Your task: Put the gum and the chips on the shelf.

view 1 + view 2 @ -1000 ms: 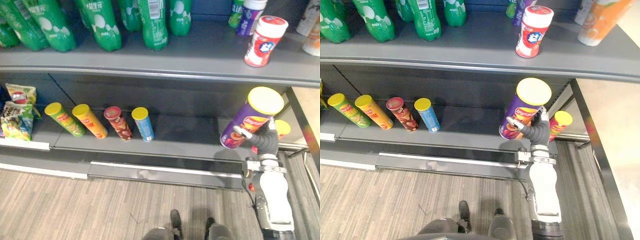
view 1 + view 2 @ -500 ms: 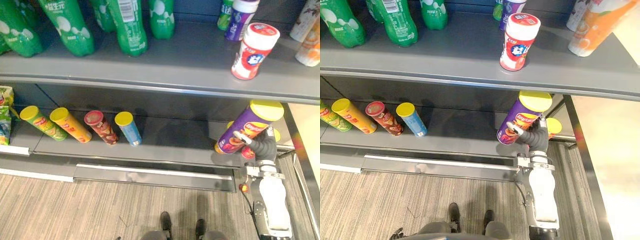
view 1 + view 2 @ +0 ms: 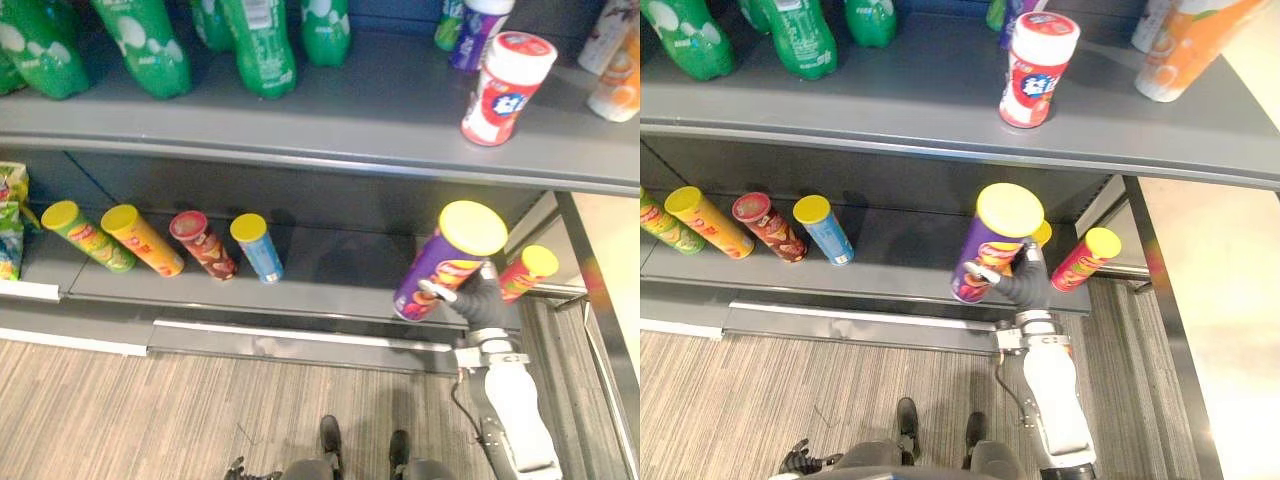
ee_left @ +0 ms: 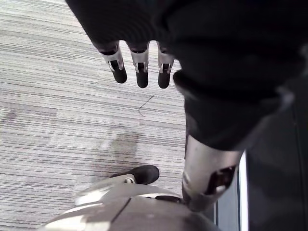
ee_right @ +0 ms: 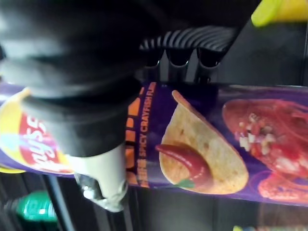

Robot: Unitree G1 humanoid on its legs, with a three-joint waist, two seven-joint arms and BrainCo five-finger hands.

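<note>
A purple chips can (image 3: 442, 264) with a yellow lid is tilted in front of the lower shelf (image 3: 340, 280), its bottom end over the shelf's front edge. My right hand (image 3: 478, 300) is shut on it, fingers curled round the can (image 5: 216, 144) in the right wrist view. The gum (image 3: 505, 88), a red and white bottle, stands upright on the upper shelf (image 3: 380, 120), above and slightly right of the can. My left hand (image 4: 139, 67) hangs open over the carpet with nothing in it.
Several chips cans (image 3: 203, 245) lean in a row on the lower shelf's left part. A red can with a yellow lid (image 3: 525, 272) lies just right of my hand. Green bottles (image 3: 255, 40) line the upper shelf's left, and snack bags (image 3: 8, 230) sit far left.
My right hand has carried the purple can leftwards along the lower shelf, uncovering the red can behind it. The view has also shifted.
</note>
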